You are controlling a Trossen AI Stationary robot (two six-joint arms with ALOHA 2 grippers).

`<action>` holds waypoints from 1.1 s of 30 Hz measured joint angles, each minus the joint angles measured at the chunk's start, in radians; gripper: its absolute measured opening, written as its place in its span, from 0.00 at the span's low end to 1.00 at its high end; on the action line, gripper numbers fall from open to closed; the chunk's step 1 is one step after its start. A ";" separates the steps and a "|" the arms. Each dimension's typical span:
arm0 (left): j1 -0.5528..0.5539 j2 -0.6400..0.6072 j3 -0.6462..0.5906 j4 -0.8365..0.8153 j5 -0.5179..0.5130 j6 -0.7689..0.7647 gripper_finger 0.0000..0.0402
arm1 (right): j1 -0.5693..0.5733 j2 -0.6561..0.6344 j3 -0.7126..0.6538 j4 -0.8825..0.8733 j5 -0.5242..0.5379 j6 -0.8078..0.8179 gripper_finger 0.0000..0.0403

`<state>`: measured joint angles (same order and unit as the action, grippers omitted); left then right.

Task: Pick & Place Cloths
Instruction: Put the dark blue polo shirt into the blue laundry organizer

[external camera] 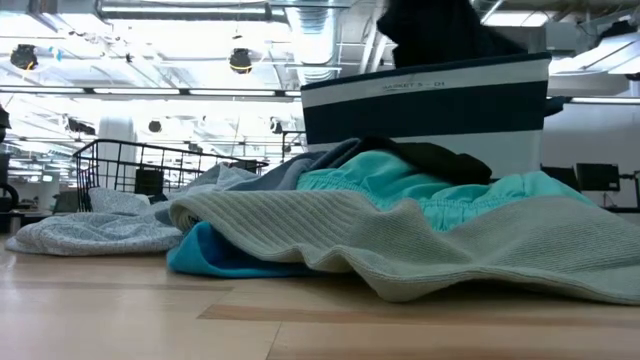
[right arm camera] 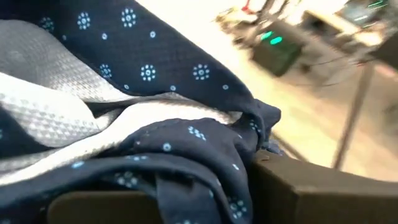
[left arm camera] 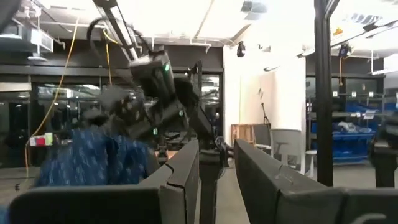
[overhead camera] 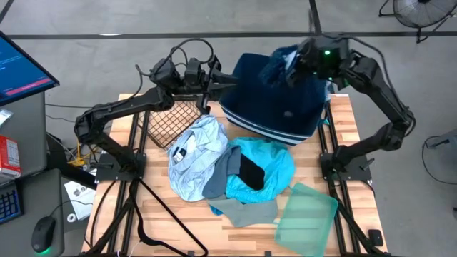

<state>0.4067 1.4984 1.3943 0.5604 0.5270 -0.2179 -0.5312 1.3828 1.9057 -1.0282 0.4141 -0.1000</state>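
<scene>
Closest to the low camera: grey cloth (external camera: 450, 250), ribbed and rumpled across the foreground, hiding most of the table behind it. From above, only a small grey piece (overhead camera: 243, 210) at the pile's front edge.

Behind the pile, navy fabric bin (overhead camera: 275, 100), largest thing on the table, at the back, a little right of centre. Interior open to the high view; from the low view only its striped wall (external camera: 430, 110), with a dark shape above the rim too cut off to identify.

Turquoise cloth (overhead camera: 268, 164) at the table's middle, touching the bin's front. Pale blue-white cloth (overhead camera: 196, 153) just left of it, beside the wire basket (overhead camera: 171, 118). Green tray (overhead camera: 307, 210) at the front right, seen only from above. Small black cloth (overhead camera: 251, 173) lying on the turquoise.

Navy patterned cloth (overhead camera: 275, 68) hanging above the bin's far edge, pinched in the right gripper (overhead camera: 293, 64). Close up, white dotted flowers and a pale woven fold (right arm camera: 50, 106); cannot tell whether 1 garment or 2. Fingers (right arm camera: 311, 186) clenched on the fabric, largely buried in it.

Left gripper (overhead camera: 218, 84) raised near the basket, parted by a clear gap (left arm camera: 214, 186), holding nothing, pointed toward the right arm.
</scene>
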 joint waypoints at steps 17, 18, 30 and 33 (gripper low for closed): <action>0.068 -0.225 0.000 -0.321 -0.002 0.027 0.21 | -0.001 0.257 -0.232 -0.012 -0.160 0.037 0.01; 0.071 -0.239 0.000 -0.335 -0.002 0.027 0.21 | -0.013 0.274 -0.252 -0.012 -0.166 0.030 0.01; 0.072 -0.308 0.000 -0.367 -0.002 0.023 0.21 | -0.090 0.499 -0.314 -0.048 -0.207 0.004 0.02; 0.072 -0.310 0.000 -0.374 -0.002 0.019 0.21 | -0.092 0.535 -0.314 -0.052 -0.206 -0.003 0.02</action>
<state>0.4786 1.1887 1.3945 0.1868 0.5247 -0.1986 -0.6235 1.9180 1.5921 -1.0803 0.2078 -0.1033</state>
